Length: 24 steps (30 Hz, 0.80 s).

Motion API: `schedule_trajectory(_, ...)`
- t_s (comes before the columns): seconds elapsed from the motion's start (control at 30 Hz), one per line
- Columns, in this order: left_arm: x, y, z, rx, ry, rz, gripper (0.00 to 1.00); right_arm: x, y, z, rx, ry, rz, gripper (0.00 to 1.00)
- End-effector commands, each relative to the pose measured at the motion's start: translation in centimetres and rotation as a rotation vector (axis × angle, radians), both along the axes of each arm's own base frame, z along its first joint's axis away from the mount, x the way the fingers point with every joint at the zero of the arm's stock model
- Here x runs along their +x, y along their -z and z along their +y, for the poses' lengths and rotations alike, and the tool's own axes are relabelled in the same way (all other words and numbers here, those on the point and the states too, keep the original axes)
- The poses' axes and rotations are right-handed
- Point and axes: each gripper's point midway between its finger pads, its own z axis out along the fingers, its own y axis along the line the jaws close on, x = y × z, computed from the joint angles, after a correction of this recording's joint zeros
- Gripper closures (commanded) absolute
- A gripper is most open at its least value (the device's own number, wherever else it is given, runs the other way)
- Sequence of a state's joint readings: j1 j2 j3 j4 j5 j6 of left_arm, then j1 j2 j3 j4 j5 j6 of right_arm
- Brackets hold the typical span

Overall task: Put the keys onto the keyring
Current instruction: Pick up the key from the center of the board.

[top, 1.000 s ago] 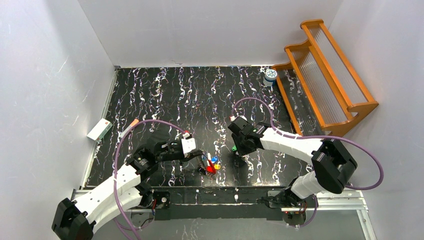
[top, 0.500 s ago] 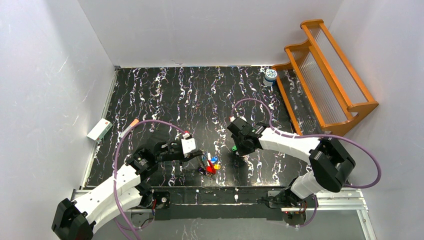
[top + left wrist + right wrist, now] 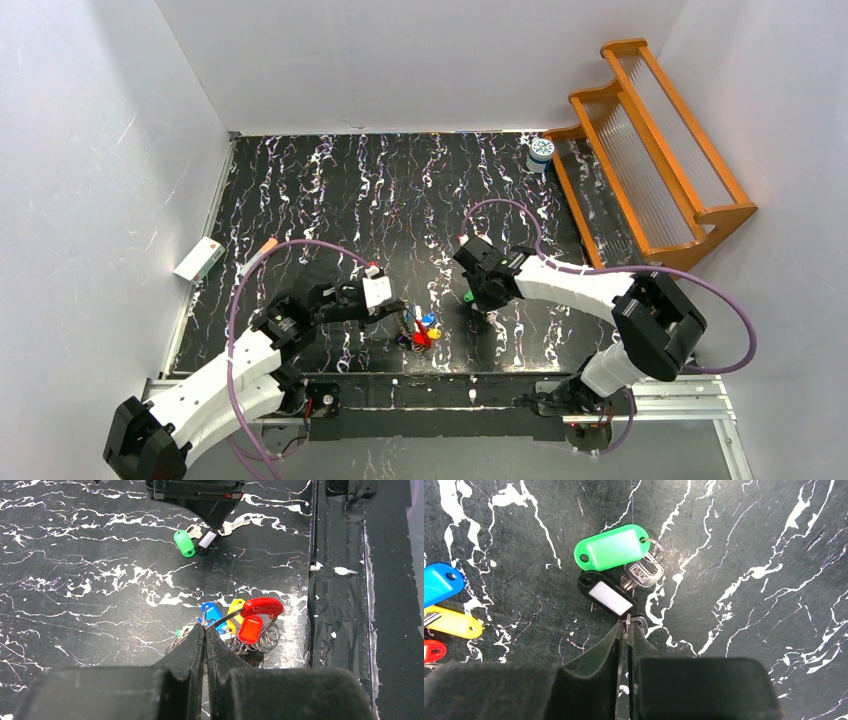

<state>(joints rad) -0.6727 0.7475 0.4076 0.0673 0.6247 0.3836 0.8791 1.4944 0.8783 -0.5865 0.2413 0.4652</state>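
Observation:
The keyring (image 3: 262, 606), a thin dark loop with a red curved part, lies by the table's near edge with blue (image 3: 212, 615), yellow and red-tagged keys (image 3: 426, 329) bunched on it. My left gripper (image 3: 205, 628) is shut on the loop's wire. Further out lie a green-tagged key (image 3: 611, 547) and a black-tagged key (image 3: 608, 596), with a silver key blade (image 3: 642, 574) between them. My right gripper (image 3: 628, 623) is pinched on the small split ring of the black-tagged key. In the top view the right gripper (image 3: 478, 311) stands just right of the bunch.
A white-and-blue jar (image 3: 541, 151) stands at the back right beside a wooden rack (image 3: 650, 150). A white box (image 3: 198, 259) and an orange-tipped stick (image 3: 262, 250) lie at the left edge. The table's metal front rail (image 3: 470, 385) runs just in front of the bunch.
The right gripper's jaws have closed onto the black-tagged key's small ring, and the right arm has shifted slightly left. The left arm and the bunch have not moved.

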Motion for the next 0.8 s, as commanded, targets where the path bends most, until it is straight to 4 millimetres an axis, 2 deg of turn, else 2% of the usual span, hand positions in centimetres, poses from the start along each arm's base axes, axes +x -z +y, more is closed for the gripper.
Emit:
schedule_trajectory(0.0, -0.2, -1.3, -0.4, -0.023, 0.027, -0.027, 1.0, 0.3, 0.4, 0.0, -0.017, -0.004, -0.012, 0.84)
schedule_trajectory(0.23, -0.1, -1.2, -0.3, -0.014, 0.022, -0.027, 1.0, 0.2, 0.7, 0.0, -0.029, -0.011, 0.004, 0.85)
schedule_trajectory(0.37, -0.1, -1.2, -0.3, -0.013, 0.024, -0.027, 1.0, 0.4, 0.4, -0.1, -0.039, -0.008, -0.007, 0.99)
schedule_trajectory(0.5, 0.0, -1.1, -0.3, -0.01, 0.019, -0.027, 1.0, 0.7, 0.0, -0.2, -0.047, -0.015, -0.018, 0.99)
schedule_trajectory(0.63, 0.1, -1.2, -0.3, -0.012, 0.011, -0.023, 1.0, 1.3, -1.2, 0.3, -0.022, -0.027, -0.05, 0.99)
schedule_trajectory(0.77, 0.2, -1.2, -0.2, -0.012, -0.002, -0.018, 1.0, 1.9, -3.0, 1.7, 0.056, -0.058, -0.094, 0.99)
